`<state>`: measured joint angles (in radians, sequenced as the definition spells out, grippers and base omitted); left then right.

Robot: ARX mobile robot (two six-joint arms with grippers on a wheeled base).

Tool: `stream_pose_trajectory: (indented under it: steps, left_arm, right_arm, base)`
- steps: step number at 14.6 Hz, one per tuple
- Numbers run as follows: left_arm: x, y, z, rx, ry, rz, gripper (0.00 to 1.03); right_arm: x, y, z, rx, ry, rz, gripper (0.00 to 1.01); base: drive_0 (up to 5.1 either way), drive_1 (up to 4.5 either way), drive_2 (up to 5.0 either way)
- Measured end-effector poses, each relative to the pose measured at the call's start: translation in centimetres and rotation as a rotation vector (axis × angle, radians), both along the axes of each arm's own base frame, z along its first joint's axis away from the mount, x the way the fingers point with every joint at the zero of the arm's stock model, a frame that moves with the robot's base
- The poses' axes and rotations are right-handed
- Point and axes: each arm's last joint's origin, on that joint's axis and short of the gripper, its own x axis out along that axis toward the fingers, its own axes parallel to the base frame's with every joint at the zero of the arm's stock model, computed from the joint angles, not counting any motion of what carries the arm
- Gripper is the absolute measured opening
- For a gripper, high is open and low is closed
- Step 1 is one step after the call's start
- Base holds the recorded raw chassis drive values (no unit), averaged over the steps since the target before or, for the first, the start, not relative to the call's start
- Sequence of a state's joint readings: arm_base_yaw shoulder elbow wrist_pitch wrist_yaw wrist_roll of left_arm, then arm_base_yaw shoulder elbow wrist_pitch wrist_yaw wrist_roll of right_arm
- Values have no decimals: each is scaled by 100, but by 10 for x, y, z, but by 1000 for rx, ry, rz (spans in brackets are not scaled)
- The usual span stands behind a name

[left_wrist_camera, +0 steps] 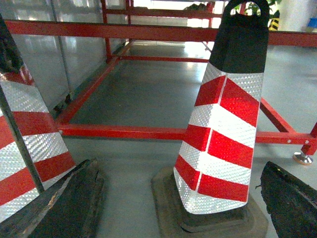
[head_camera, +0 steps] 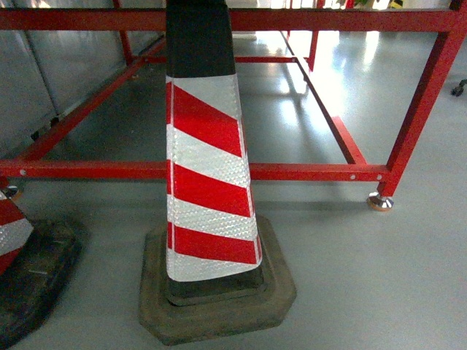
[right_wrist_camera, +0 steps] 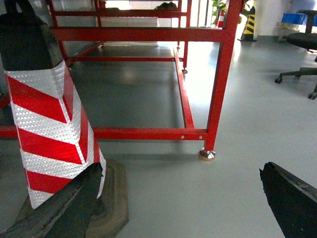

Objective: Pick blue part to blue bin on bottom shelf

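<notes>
The blue part, the blue bin and the bottom shelf are all out of the head view. My left gripper (left_wrist_camera: pixel 179 166) is open low over the grey floor, its dark fingers (left_wrist_camera: pixel 74 203) spread either side of a red-and-white striped traffic cone (left_wrist_camera: pixel 223 134) that stands just ahead. My right gripper (right_wrist_camera: pixel 181 168) is also open with nothing between its fingers (right_wrist_camera: pixel 290 198), only bare floor. Neither gripper shows in the head view.
The striped cone (head_camera: pixel 208 182) on its dark rubber base (head_camera: pixel 219 299) stands close in front. A second cone (head_camera: pixel 11 230) is at the left. Behind them runs a red steel frame (head_camera: pixel 306 171) with a footed leg (head_camera: pixel 381 200). An office chair (right_wrist_camera: pixel 302 42) stands far right.
</notes>
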<state>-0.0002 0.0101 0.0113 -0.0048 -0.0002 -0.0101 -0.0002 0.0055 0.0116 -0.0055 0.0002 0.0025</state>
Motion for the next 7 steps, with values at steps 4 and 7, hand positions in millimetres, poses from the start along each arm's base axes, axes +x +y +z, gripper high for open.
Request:
stream_pose_trajectory:
  steps: [4,7]
  left_arm:
    - [0,0,0,0,0,0,98]
    - [0,0,0,0,0,0,98]
  right_arm:
    - [0,0,0,0,0,0,98]
    - [0,0,0,0,0,0,98]
  base:
    - [0,0,0]
    - [0,0,0]
